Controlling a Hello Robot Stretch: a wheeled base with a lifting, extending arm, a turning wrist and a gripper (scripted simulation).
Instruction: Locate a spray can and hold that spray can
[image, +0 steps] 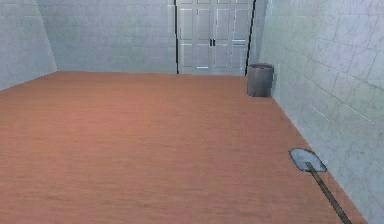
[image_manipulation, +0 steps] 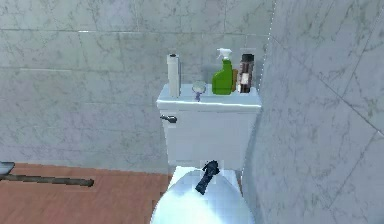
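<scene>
Spotted: spray can (image_manipulation: 247, 72), upright on the toilet tank (image_manipulation: 210, 125), at its right end, just beside a green bottle (image_manipulation: 224, 76). Lies up and right of the gripper (image_manipulation: 207, 178), low before the tank. Not holding anything.

No print is readable on the spray can (image_manipulation: 247, 72) or green bottle (image_manipulation: 224, 73).

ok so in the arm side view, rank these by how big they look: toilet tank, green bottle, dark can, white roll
1. toilet tank
2. green bottle
3. dark can and white roll, too alike to rank
</scene>
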